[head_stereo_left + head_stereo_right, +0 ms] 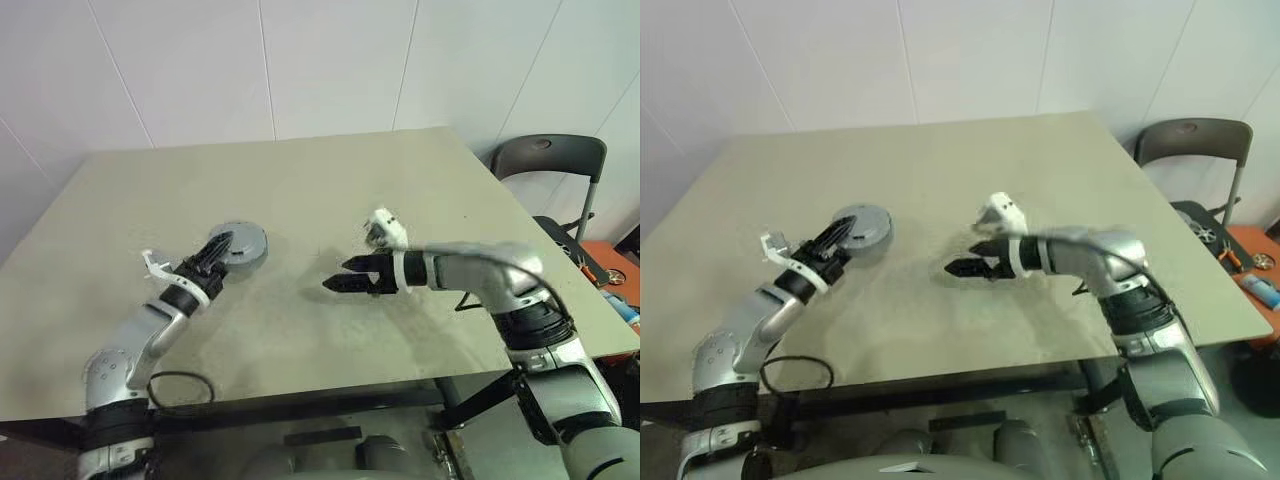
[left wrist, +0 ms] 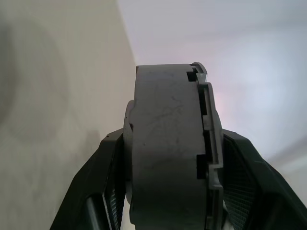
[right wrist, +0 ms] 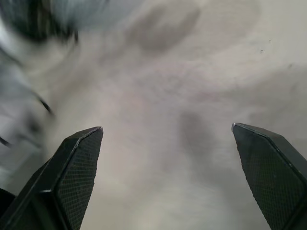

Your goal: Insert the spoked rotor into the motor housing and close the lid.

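- Looking down on 1 big beige table (image 1: 300, 200), bare but for my arms and what I hold; its near corners are cut off by the frame.
- 1 dark folding chair (image 1: 548, 160) stands past the table's right edge, only partly seen. Some small stuff on an orange surface at far right, too small to name.
- 2 grippers over the table, well apart.
- Left gripper (image 1: 222, 247): pinching 1 round grey assembly, the motor housing (image 1: 238, 246) w/ the lid (image 2: 207, 143) seated on it. In the left wrist view I see it edge-on between my 2 fingers (image 2: 242, 177): thick dark-grey body, thinner notched lid flush on one face. It sits left of table centre; can't tell if it touches the top.
- Spoked rotor: nothing of it to make out, housing is closed.
- Right gripper (image 1: 335, 277): fingers spread wide, nothing between them, pointing left over the table's middle. Right wrist view has 2 black fingertips (image 3: 79, 158) far apart above bare tabletop; a blurred shape in one corner I can't ID.
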Controlling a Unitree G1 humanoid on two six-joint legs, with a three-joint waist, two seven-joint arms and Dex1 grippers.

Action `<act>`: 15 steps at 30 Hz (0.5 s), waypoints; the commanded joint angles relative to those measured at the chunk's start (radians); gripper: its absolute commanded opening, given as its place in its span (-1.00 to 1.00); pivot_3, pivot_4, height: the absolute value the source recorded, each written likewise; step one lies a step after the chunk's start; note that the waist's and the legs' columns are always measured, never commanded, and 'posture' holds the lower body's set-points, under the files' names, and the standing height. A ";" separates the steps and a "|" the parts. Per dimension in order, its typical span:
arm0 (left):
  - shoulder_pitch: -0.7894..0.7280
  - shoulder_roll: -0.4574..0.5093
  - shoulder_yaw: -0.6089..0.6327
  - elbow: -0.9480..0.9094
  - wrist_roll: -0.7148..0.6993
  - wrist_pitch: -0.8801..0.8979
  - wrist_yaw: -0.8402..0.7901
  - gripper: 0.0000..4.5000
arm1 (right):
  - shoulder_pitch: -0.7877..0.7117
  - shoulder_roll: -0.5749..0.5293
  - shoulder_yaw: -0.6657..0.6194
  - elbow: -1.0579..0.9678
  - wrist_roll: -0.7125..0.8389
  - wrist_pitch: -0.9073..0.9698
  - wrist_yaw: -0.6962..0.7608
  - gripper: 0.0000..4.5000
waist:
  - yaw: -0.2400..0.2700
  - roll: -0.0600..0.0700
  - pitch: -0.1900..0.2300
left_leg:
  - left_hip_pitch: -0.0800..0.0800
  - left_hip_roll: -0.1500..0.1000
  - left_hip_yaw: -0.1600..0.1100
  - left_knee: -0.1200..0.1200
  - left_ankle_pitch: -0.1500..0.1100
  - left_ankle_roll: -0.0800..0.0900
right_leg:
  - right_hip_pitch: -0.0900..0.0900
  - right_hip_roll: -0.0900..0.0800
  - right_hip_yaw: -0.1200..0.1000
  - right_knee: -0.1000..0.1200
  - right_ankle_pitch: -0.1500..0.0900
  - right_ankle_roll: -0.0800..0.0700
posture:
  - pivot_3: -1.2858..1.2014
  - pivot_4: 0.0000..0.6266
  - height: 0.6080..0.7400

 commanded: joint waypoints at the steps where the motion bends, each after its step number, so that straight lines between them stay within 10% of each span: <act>1: -0.073 -0.016 0.053 0.002 0.045 -0.072 0.070 0.03 | 0.021 -0.027 0.067 -0.061 -0.143 -0.253 0.128 1.00 | -0.003 -0.002 0.000 | 0.000 0.000 0.000 0.000 0.000 0.000 | 0.000 0.000 0.000 0.000 0.000 0.000 | 0.03 -1.00 1.00; 15: -0.098 -0.109 0.194 0.012 0.260 -0.293 0.173 0.03 | 0.075 -0.003 0.067 -0.052 -0.295 -0.412 0.241 1.00 | 0.018 -0.008 0.000 | -0.001 0.000 0.001 0.000 0.001 -0.001 | -0.001 0.001 0.000 -0.001 0.001 -0.001 | 0.03 -1.00 1.00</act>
